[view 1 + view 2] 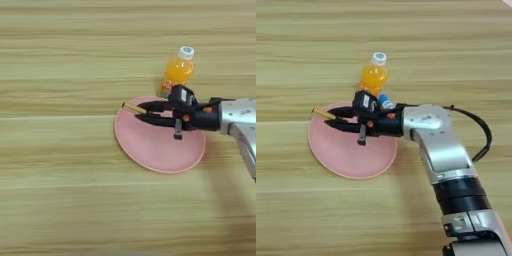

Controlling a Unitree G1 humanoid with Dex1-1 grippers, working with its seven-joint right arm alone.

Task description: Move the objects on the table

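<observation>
The robot's right hand [141,112] reaches in from the right, low over the pink plate [150,150]. Its two black fingers [155,106] point to the left, and they are closed on the chopsticks [132,108]. Only the tan wooden end shows, sticking out past the fingertips over the far left edge of the plate. The rest of the chopsticks is hidden between the fingers. I cannot tell if the chopsticks touch the plate or are held just above it.

The plate lies flat on the counter [60,200], right under the hand. Most of it spreads out below the fingers, toward the near side.

The orange-drink bottle [373,76] stands upright just behind the hand, on the far side. It has a white cap [379,58] on top. Its bottom part is hidden by the black body of the hand, and it stands just past the far rim of the plate.

Behind the hand comes the silver forearm [428,125], then a black band lower down. A thin black cable [481,132] loops out beside the arm on the right.
</observation>
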